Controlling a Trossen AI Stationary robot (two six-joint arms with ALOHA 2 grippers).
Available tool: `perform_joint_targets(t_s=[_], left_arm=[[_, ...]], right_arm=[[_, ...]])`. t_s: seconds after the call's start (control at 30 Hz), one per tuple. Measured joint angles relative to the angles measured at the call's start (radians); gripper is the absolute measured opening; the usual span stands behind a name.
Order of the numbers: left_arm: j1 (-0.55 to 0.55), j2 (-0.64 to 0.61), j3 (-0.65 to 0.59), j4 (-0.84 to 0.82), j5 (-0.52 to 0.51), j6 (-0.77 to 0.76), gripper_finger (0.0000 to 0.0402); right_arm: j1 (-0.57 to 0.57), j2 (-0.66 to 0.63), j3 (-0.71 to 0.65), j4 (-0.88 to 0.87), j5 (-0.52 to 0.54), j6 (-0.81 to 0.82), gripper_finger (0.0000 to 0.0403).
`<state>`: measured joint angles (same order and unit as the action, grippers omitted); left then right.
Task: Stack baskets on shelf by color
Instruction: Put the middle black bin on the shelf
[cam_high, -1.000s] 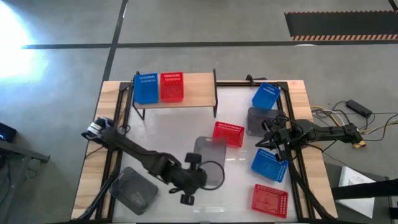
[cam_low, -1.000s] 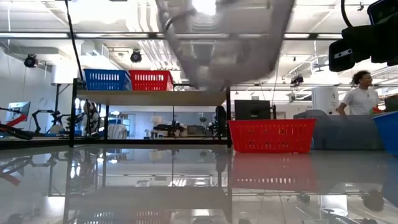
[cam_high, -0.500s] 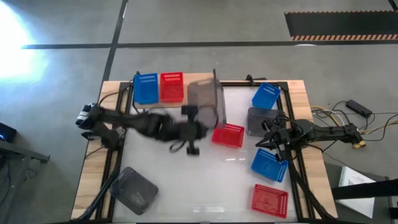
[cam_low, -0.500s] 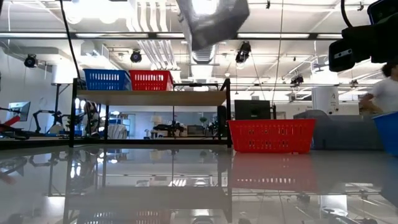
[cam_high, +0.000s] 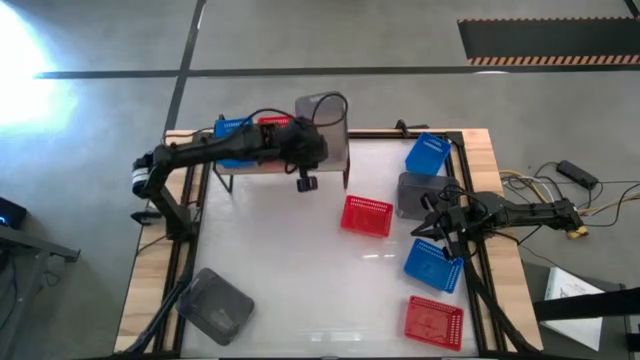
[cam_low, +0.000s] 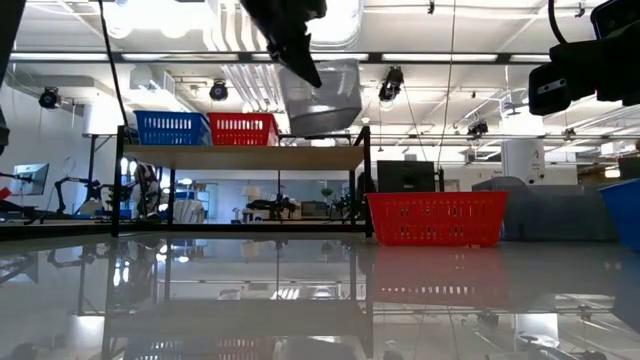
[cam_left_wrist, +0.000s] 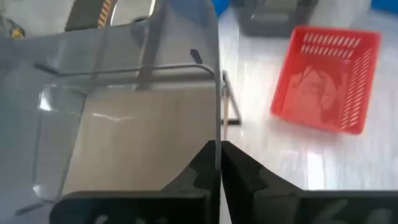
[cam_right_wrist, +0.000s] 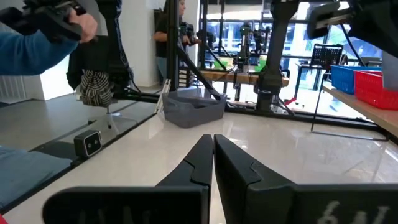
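left gripper (cam_high: 318, 140), upper centre of the high view: fingers pinching one thin wall of a grey basket (cam_high: 328, 128), held above the bare right end of the shelf (cam_high: 325, 160); the basket looks light, stiff, slick, best gripped at the rim; right gripper (cam_high: 420, 228), right of the bench (cam_high: 290, 290): fingers pressed together, empty

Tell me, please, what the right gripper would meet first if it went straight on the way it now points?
Probably the grey basket lying across the table, straight ahead of the shut right gripper in its wrist view. Before that basket the white tabletop looks free, though depth is hard to judge.
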<state>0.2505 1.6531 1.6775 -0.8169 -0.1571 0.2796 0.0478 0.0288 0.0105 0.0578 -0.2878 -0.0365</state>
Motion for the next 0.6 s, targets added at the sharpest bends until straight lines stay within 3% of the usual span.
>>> perform_joint_targets(t_s=[0.23,0.6], left_arm=[[0.024,0.027,-0.002,-0.009,0.043,0.052,0.0000],[0.036,0.075,-0.004,-0.014,0.011,0.103,0.0000]], right_arm=[[0.000,0.000,0.000,0.000,0.000,0.002,0.0009],[0.000,0.000,0.000,0.000,0.000,0.000,0.0009]])
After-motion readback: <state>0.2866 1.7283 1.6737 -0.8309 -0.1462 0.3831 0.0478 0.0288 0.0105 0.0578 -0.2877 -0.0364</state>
